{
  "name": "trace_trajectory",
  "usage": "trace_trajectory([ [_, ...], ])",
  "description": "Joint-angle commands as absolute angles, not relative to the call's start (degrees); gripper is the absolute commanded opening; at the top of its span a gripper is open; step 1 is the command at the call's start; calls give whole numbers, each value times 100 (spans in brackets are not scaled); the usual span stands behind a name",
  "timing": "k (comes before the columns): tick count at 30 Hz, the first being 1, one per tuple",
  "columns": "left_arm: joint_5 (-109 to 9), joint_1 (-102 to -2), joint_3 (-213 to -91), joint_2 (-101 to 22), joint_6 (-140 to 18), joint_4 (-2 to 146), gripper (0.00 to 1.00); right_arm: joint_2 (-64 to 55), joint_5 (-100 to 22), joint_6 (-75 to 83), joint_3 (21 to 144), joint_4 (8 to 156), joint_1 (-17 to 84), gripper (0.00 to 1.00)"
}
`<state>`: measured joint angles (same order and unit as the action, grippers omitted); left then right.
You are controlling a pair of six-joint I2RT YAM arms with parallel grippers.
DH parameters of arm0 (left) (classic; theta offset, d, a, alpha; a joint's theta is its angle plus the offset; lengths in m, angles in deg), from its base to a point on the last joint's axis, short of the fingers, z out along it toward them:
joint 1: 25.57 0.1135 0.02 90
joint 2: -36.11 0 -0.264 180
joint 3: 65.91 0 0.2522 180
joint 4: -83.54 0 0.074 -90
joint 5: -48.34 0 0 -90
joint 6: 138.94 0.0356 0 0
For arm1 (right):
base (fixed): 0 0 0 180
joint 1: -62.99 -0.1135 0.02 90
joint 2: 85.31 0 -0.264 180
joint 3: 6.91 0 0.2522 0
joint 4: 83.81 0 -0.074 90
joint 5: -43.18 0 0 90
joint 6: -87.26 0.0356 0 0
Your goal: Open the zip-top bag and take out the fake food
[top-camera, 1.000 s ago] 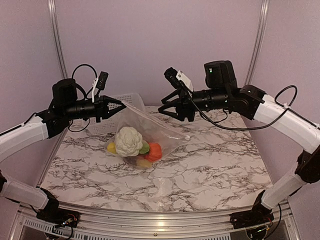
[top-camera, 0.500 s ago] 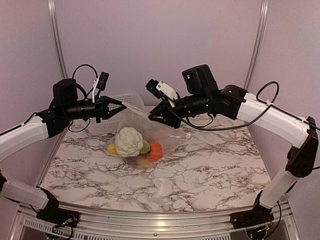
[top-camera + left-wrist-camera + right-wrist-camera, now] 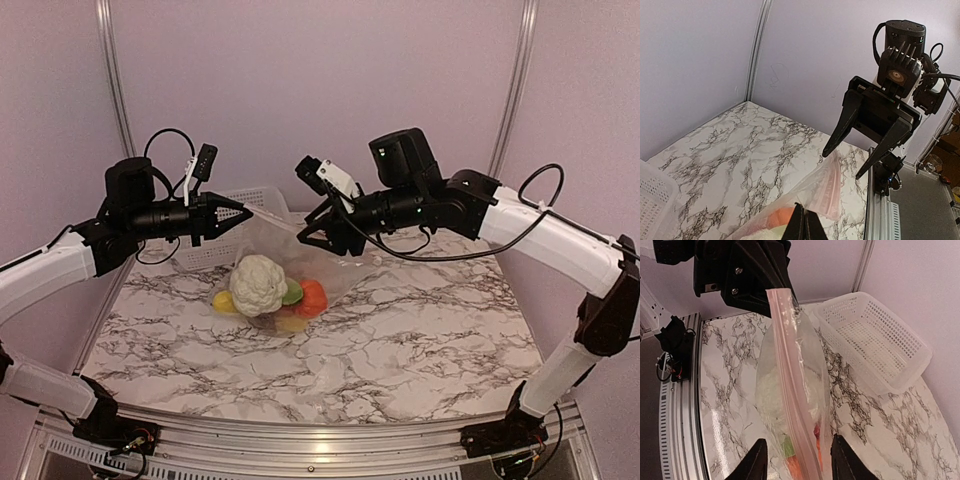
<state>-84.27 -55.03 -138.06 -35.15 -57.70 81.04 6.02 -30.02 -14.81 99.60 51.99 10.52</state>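
Your left fingers (image 3: pixel 232 212) are clenched on one corner of the single zip-top bag (image 3: pixel 305 250). It slants down to the table (image 3: pixel 420 330) with the fake food (image 3: pixel 258 284) inside; at least five pieces show. Its zip strip (image 3: pixel 790 375) runs lengthwise toward your right fingers (image 3: pixel 756 465), which are released and astride its free end, so that arm is best placed to take it.

At the tip of the matt black left gripper (image 3: pixel 244 211), the zip-top bag (image 3: pixel 805 365) is clear, crinkly, glossy plastic. Below that gripper the tabletop (image 3: pixel 420 340) has a glossy marble pattern; beside it sits a white plastic mesh basket (image 3: pixel 875 337).
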Motion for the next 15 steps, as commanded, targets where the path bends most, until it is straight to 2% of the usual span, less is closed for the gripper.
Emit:
trace_trajectory([
  [1, -8566, -5519, -13874, -3365, -5721, 8103, 0, 518, -2911, -1428, 10259, 5261, 1044, 41],
  [6, -8569, -5520, -13861, -3333, -5729, 8088, 0, 691, -3068, -1496, 10439, 5164, 1044, 37],
  [15, -8560, -5519, -13862, -3245, -5718, 8038, 0, 881, -3596, -1680, 10438, 4931, 1049, 24],
])
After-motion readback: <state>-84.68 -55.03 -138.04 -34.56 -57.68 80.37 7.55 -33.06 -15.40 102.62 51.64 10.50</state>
